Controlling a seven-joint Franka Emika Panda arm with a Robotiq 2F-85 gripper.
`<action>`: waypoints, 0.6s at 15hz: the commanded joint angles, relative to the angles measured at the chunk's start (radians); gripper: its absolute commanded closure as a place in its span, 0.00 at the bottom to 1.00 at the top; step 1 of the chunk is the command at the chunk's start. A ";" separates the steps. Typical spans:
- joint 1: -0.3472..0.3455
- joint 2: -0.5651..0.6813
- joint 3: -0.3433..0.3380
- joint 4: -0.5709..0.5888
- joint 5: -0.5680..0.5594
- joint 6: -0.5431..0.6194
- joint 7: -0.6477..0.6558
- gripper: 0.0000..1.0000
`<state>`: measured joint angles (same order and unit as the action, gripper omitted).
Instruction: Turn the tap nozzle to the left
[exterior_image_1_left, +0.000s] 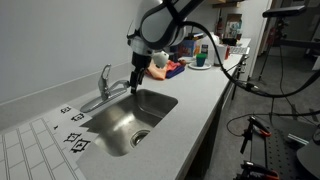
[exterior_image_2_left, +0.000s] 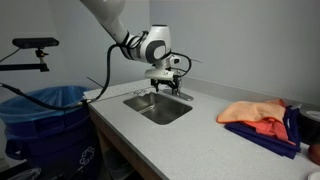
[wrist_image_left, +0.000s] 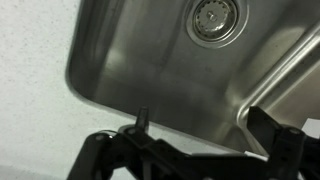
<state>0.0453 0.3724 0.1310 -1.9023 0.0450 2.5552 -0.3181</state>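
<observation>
Tap nozzle (exterior_image_1_left: 116, 94): judged rigid, slick chrome; best pushed sideways near its tip. Tool (exterior_image_1_left: 135, 86) released, jaws spread.

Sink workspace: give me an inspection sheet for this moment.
Surface: grey counter with a steel sink set in.
Job's things: tap nozzle lies along the sink's rear edge, not gripped.
Clutter: orange and purple cloths; green container.
Grippers: gripper open, low over the sink's edge near the nozzle.
Cables: black cables loop beyond the counter.
Surroundings: blue bin beside the counter.
</observation>
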 joint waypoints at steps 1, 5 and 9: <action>0.013 0.063 0.028 0.059 0.005 0.073 0.008 0.00; 0.018 0.087 0.060 0.071 0.007 0.128 0.001 0.00; 0.022 0.126 0.095 0.096 0.019 0.163 0.002 0.00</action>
<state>0.0624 0.4391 0.1988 -1.8812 0.0458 2.6798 -0.3180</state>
